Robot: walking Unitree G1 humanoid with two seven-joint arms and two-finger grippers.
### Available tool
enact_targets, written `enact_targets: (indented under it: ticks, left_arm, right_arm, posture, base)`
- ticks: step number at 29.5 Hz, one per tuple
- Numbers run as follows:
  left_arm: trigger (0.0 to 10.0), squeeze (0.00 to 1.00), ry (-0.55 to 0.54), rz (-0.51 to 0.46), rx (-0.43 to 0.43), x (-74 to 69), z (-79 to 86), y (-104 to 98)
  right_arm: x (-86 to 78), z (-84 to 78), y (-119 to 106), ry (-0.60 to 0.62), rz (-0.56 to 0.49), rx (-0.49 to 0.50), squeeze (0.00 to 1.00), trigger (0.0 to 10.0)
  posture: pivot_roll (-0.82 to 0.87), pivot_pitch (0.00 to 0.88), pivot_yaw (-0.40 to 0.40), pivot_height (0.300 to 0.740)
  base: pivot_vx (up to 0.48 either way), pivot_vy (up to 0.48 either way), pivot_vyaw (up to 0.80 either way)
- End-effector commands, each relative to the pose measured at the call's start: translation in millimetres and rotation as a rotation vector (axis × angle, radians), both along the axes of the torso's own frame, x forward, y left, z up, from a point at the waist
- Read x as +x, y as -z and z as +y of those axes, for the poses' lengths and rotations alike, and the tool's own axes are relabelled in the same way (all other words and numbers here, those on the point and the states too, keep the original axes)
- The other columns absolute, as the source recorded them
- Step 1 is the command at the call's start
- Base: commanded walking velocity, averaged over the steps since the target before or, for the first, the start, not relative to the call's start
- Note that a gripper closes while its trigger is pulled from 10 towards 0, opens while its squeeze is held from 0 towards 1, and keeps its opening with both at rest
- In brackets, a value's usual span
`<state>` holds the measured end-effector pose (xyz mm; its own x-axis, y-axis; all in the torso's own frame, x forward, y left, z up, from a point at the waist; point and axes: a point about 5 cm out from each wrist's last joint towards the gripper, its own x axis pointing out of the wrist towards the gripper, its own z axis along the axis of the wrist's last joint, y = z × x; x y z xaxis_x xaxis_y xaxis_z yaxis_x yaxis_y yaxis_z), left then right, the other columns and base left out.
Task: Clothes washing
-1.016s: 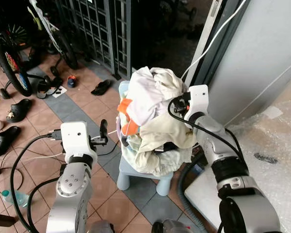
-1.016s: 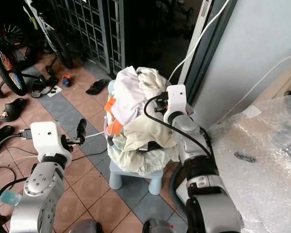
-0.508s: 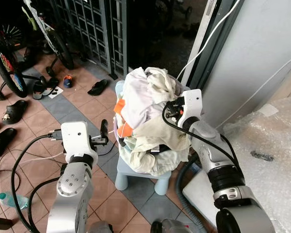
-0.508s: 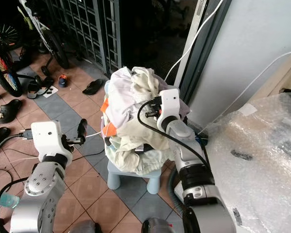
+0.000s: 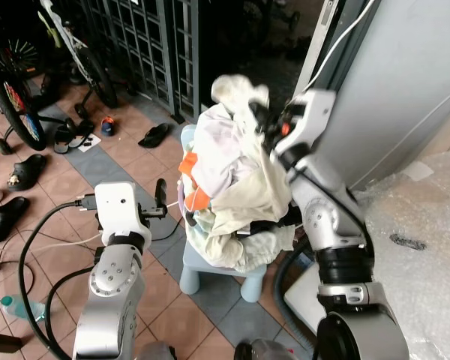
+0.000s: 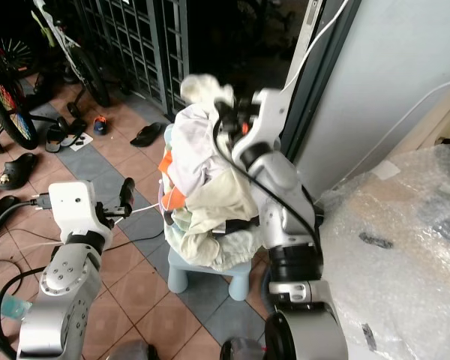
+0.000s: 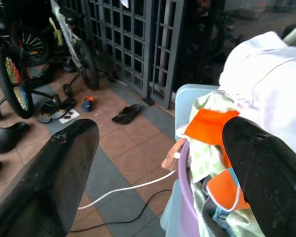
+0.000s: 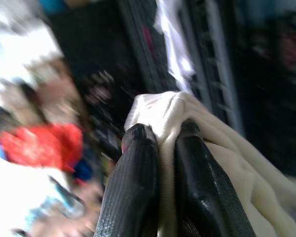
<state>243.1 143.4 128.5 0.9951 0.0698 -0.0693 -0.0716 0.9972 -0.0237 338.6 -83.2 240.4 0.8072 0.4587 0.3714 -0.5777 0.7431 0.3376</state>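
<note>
A tall heap of clothes (image 5: 232,187) fills a light purple basket (image 7: 192,98) that stands on a light blue stool (image 5: 210,274). My right gripper (image 8: 160,143) is shut on a cream garment (image 5: 240,88), lifted above the top of the heap; the cloth (image 8: 187,113) is pinched between its black fingers (image 8: 138,168). My left gripper (image 5: 161,193) hangs open to the left of the basket, at the height of its rim, with nothing between its fingers (image 7: 59,163). An orange piece (image 7: 207,126) and a white shirt (image 7: 271,79) show at the basket's left side.
A grey metal gate (image 5: 157,37) and a dark doorway stand behind the basket. Bicycles (image 5: 19,90) and several sandals (image 5: 156,135) lie on the tiled floor to the left. A white wall and bubble wrap (image 5: 427,225) are on the right. White cable (image 7: 123,190) crosses the floor.
My right gripper has risen from the side of the heap to above it, pulling the cream garment upward. The left arm has stayed in place.
</note>
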Motion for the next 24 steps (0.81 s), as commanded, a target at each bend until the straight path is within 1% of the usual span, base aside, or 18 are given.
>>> enact_targets:
  ticks: [1, 2, 3, 4, 5, 6, 7, 10, 12, 15, 17, 24]
  left_arm:
    - [10.0, 0.00, -0.008, 0.007, 0.008, 0.9, -1.6, 3]
    - [10.0, 0.00, -0.016, 0.010, 0.013, 1.2, -1.8, 4]
    - [10.0, 0.00, -0.016, 0.010, 0.013, 1.2, -1.8, 4]
    - [10.0, 0.00, -0.028, 0.008, 0.018, 2.1, -0.9, 4]
    - [10.0, 0.00, -0.040, 0.005, 0.026, 2.9, 0.2, 4]
    - [10.0, 0.00, -0.053, 0.002, 0.035, 4.0, 1.7, 3]
    - [10.0, 0.00, -0.054, -0.001, 0.038, 4.8, 2.5, 3]
    - [10.0, 0.00, -0.060, -0.013, 0.051, 7.1, 4.4, 2]
    - [10.0, 0.00, -0.060, -0.019, 0.060, 9.1, 4.2, 2]
    - [10.0, 0.00, -0.055, -0.024, 0.066, 11.9, 2.5, 1]
    - [10.0, 0.00, -0.051, -0.026, 0.069, 13.2, 1.8, 1]
    - [10.0, 0.00, -0.033, -0.029, 0.075, 15.4, 0.3, 1]
  right_arm:
    - [-9.1, 3.2, -21, -0.075, -0.065, 0.065, 0.00, 0.0]
    - [-12.8, 3.0, -27, -0.092, -0.077, 0.077, 0.00, 0.0]
    - [-12.8, 3.0, -27, -0.092, -0.077, 0.077, 0.00, 0.0]
    - [-16.8, 1.6, -33, -0.079, -0.101, 0.064, 0.00, 0.0]
    - [-18.7, 0.6, -35, -0.062, -0.122, 0.035, 0.00, 0.0]
    - [-21.9, -1.8, -37, -0.026, -0.157, -0.028, 0.00, 0.0]
    - [-23.7, -3.0, -36, -0.013, -0.164, -0.048, 0.00, 0.0]
    - [-29.4, -10.8, -24, 0.024, -0.126, -0.073, 0.00, 0.0]
    - [-36.1, -18.6, -4, 0.050, -0.079, -0.131, 0.00, 0.0]
    - [-43.7, -27.4, 17, 0.086, -0.025, -0.182, 0.00, 0.0]
    - [-45.9, -30.4, 22, 0.112, -0.019, -0.217, 0.00, 0.0]
    - [-44.1, -33.0, 26, 0.153, -0.013, -0.232, 0.00, 0.0]
  posture:
    - [0.01, 0.000, -0.035, 0.740]
    - [0.01, 0.000, -0.035, 0.740]
    - [0.01, 0.000, -0.035, 0.740]
    - [0.02, 0.000, -0.031, 0.740]
    - [0.01, 0.000, -0.025, 0.740]
    - [0.01, 0.000, -0.023, 0.740]
    - [0.01, 0.000, -0.014, 0.740]
    - [0.00, 0.000, -0.008, 0.740]
    - [0.00, 0.000, 0.002, 0.740]
    - [-0.01, 0.000, 0.011, 0.740]
    - [-0.02, 0.000, 0.018, 0.740]
    - [-0.02, 0.000, 0.023, 0.740]
  base:
    - [0.000, 0.000, 0.00]
    - [0.000, 0.000, 0.00]
    - [0.000, 0.000, 0.00]
    - [0.000, 0.000, 0.00]
    - [0.000, 0.000, 0.00]
    - [0.000, 0.000, 0.00]
    - [0.000, 0.000, 0.00]
    - [0.000, 0.000, 0.00]
    - [0.000, 0.000, 0.00]
    - [-0.095, 0.000, 0.00]
    - [-0.302, 0.000, 0.00]
    - [-0.322, 0.000, 0.00]
